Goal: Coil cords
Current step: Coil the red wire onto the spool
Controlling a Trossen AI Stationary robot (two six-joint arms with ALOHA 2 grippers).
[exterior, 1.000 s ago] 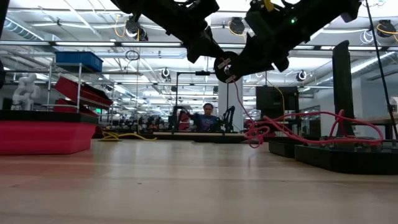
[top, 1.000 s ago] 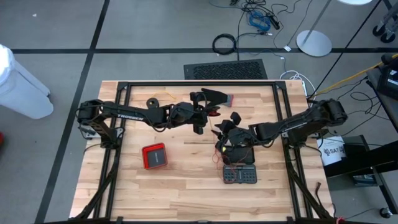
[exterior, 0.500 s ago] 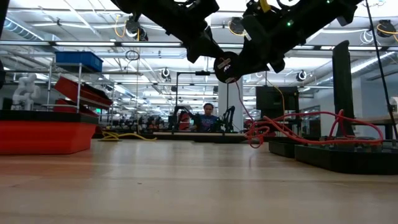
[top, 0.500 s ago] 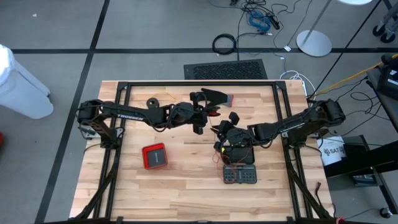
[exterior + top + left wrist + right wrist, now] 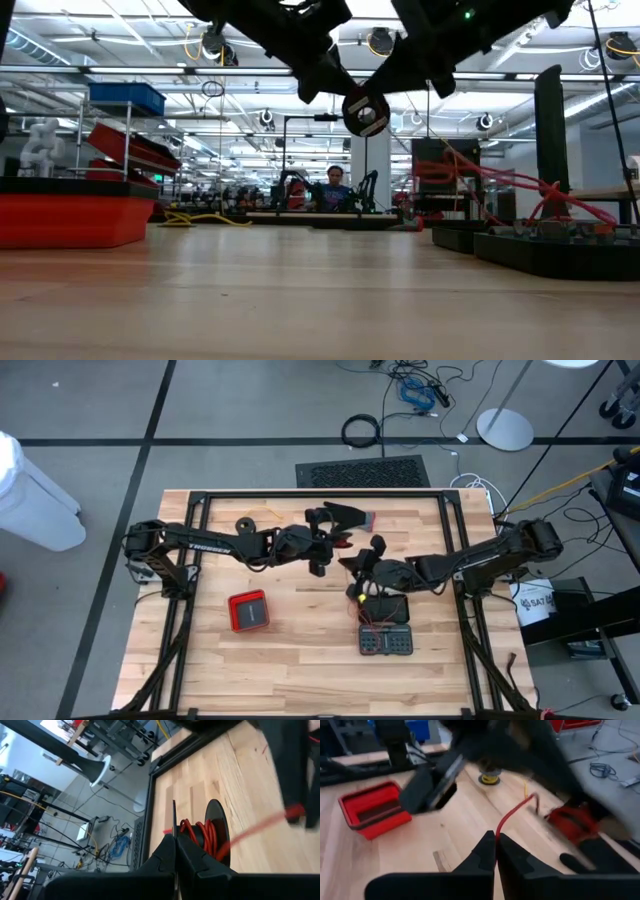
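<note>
A small black spool wound with red cord (image 5: 199, 831) hangs above the table's middle, with my left gripper (image 5: 337, 543) shut on it; the low view shows the spool (image 5: 365, 110) well clear of the wood. My right gripper (image 5: 496, 837) is shut on the red cord (image 5: 514, 811) that runs off the spool (image 5: 570, 823). From there the cord (image 5: 480, 172) slopes down to the black trays (image 5: 540, 245) at the right. A small black bundle (image 5: 245, 523) lies on the wood at the far left. My left gripper pinches the thin rim of one spool flange (image 5: 174, 817) between its two fingers, coming nearly level from the table's left. The spool hangs clear of the table. My right gripper pinches the single red strand (image 5: 497, 831) between its fingertips, coming from the table's right and slanting slightly down. The strand runs on to the spool.
A red box (image 5: 248, 610) sits at the near left. A black glove with a red cuff (image 5: 348, 513) lies at the far middle. Two black trays with wires (image 5: 386, 625) lie under the right arm. A black frame (image 5: 320, 493) rims the table.
My right gripper has shut on the red cord and risen a little beside the spool. The cord, which hung in slack loops down to the table, is now drawn up into a straighter slope toward the trays. The spool has stayed in place.
</note>
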